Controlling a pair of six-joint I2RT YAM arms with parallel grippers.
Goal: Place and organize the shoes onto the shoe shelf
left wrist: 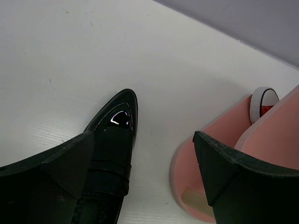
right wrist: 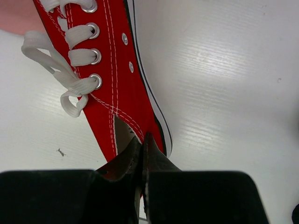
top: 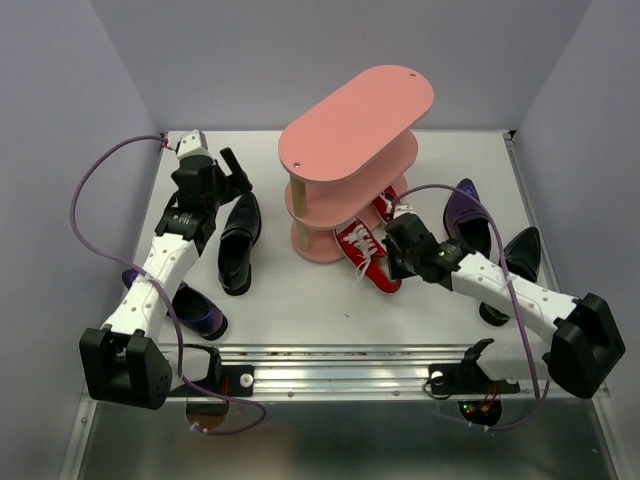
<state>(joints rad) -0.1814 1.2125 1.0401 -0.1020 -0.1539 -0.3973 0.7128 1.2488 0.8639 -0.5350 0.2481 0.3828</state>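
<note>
Pinching the heel collar of a red sneaker (right wrist: 117, 88), the right gripper (right wrist: 143, 144) has its dark fingers pressed fully together on the canvas wall. The sneaker is being moved into the shoe shelf (top: 355, 110), its toe already over the bottom board. It has white laces through metal eyelets, white stitching and a white rubber sole edge.

The left gripper (left wrist: 142, 137) is spread wide and holds nothing. It hangs over the pointed toe of a black loafer (left wrist: 112, 154), which lies toward the tabletop's left edge. The loafer is glossy leather with a strap across the vamp.

The shelf stands at the middle of the far edge: three smooth pink oval boards on pale wooden posts. A second red sneaker (top: 385, 204) sits on the bottom board, its white toe cap showing in the left wrist view.

Toward the right edge lie a glossy purple shoe (top: 468, 215) and the other black loafer (top: 520, 255). Another purple shoe (top: 195, 312) lies near the near-left corner, partly under the left arm.
</note>
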